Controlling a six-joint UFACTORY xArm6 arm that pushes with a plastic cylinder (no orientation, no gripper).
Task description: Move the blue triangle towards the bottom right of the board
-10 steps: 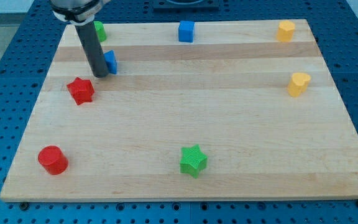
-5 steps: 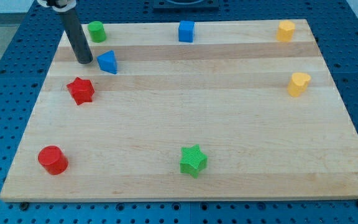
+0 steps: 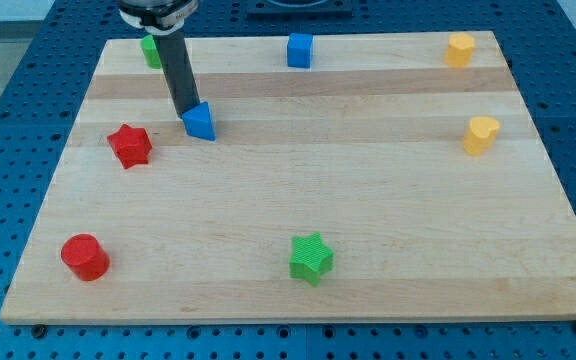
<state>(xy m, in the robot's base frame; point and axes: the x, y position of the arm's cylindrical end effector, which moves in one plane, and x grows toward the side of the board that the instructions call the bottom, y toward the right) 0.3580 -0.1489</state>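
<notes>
The blue triangle [image 3: 200, 122] lies in the upper left part of the wooden board [image 3: 368, 200]. My tip [image 3: 185, 111] touches the triangle's upper left side. The dark rod rises from there toward the view's top and partly hides a green block [image 3: 150, 50] at the board's top left edge.
A red star [image 3: 129, 146] sits left of the triangle. A red cylinder [image 3: 85, 257] is at the bottom left. A green star [image 3: 311, 258] is at the bottom middle. A blue cube [image 3: 299, 49] is at the top middle. Two yellow blocks [image 3: 459, 48] [image 3: 481, 134] are at the right.
My tip swung from the triangle's left to its upper left and pushed it. The blue triangle slid down and to the right by a short way.
</notes>
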